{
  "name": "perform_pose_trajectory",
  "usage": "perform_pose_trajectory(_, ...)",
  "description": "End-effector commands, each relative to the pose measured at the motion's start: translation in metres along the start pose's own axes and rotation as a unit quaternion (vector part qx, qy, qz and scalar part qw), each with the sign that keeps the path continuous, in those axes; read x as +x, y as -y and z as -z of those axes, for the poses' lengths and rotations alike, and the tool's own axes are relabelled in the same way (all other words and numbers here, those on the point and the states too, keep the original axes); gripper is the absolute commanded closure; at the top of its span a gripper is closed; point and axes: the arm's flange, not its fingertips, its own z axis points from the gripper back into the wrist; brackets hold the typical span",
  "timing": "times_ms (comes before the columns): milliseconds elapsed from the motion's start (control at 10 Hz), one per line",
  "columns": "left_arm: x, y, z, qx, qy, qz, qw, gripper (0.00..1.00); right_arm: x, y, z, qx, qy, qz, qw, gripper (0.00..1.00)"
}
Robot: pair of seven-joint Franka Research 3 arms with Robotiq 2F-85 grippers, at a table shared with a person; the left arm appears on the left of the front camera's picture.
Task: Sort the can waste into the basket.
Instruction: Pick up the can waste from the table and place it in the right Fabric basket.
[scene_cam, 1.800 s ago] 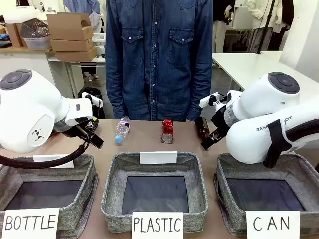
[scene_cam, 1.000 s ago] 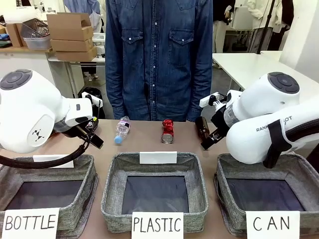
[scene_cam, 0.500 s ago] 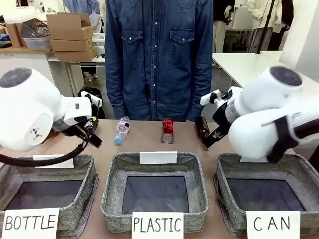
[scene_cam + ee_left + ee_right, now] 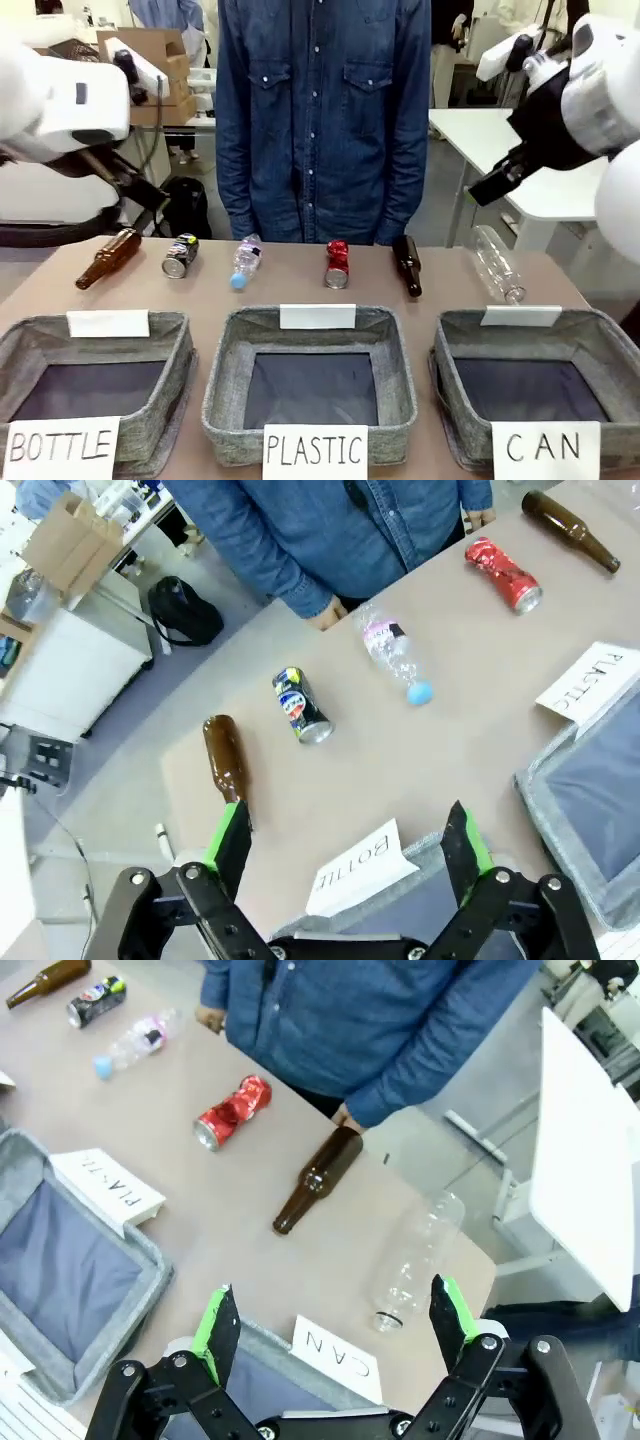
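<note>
The shiny red crushed can (image 4: 336,263) lies on the table in front of the person, behind the middle bin. The black can with the blue logo (image 4: 180,254) lies further left. The grey basket signed "CAN" (image 4: 600,326) stands at the front right with nothing inside. Both arms are raised high above the table. My left gripper (image 4: 347,845) is open, well above the black can (image 4: 302,705) and the brown bottle beside it. My right gripper (image 4: 333,1322) is open too, high over the CAN basket's far rim (image 4: 262,1341), with the large clear bottle below and beyond it.
Two like bins signed "BOTTLE" (image 4: 30,335) and "PLASTIC" (image 4: 222,350) stand beside the basket. A brown bottle (image 4: 108,257), a small plastic bottle (image 4: 243,262), a second brown bottle (image 4: 407,265) and a large clear bottle (image 4: 495,262) lie in the row. The person (image 4: 320,110) stands at the far edge.
Both arms have swung up and away from the table, uncovering the brown bottle, the black can and the large clear bottle. The grippers have stayed open. Nothing on the table has moved.
</note>
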Motion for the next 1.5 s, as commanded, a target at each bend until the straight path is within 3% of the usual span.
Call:
perform_pose_trajectory(0,-0.014,-0.008,0.065,-0.020,-0.049,-0.026,0.998,0.00,-0.007,-0.005,0.056,0.033,-0.043,0.009,0.999,0.00)
perform_pose_trajectory(100,0.000,0.000,0.000,0.000,0.000,0.000,1.000,0.00,0.000,0.000,0.000,0.000,0.000,0.000,1.000,0.00)
perform_pose_trajectory(200,-0.002,-0.008,0.000,-0.102,-0.025,0.019,0.994,0.00,-0.004,0.004,-0.005,0.045,0.025,0.033,0.998,0.00)
perform_pose_trajectory(300,-0.005,-0.021,-0.006,-0.232,-0.031,-0.004,0.972,0.00,-0.007,0.014,-0.014,0.136,0.040,0.134,0.981,0.00)
perform_pose_trajectory(400,-0.006,-0.040,-0.010,-0.343,-0.038,-0.059,0.937,0.00,-0.012,0.032,-0.022,0.276,0.026,0.241,0.930,0.00)
perform_pose_trajectory(500,-0.011,-0.060,-0.015,-0.410,-0.077,-0.169,0.893,0.00,-0.021,0.050,-0.023,0.318,-0.008,0.363,0.875,0.00)
perform_pose_trajectory(600,-0.025,-0.082,-0.017,-0.483,-0.032,-0.200,0.852,0.00,-0.030,0.060,-0.022,0.352,-0.011,0.411,0.841,0.00)
perform_pose_trajectory(800,-0.054,-0.114,-0.010,-0.531,0.066,-0.287,0.795,0.00,-0.047,0.075,-0.018,0.379,0.013,0.460,0.803,0.00)
perform_pose_trajectory(900,-0.074,-0.134,0.001,-0.530,0.091,-0.359,0.763,0.00,-0.060,0.086,-0.015,0.384,0.033,0.481,0.788,0.00)
perform_pose_trajectory(1100,-0.109,-0.149,0.027,-0.530,0.100,-0.443,0.716,0.00,-0.087,0.105,-0.010,0.382,0.062,0.529,0.755,0.00)
perform_pose_trajectory(1300,-0.118,-0.146,0.051,-0.538,0.090,-0.473,0.692,0.00,-0.111,0.117,-0.008,0.346,0.073,0.571,0.741,0.00)
perform_pose_trajectory(1400,-0.129,-0.165,0.030,-0.538,0.094,-0.445,0.710,0.00,-0.083,0.129,-0.015,0.385,0.056,0.536,0.749,0.00)
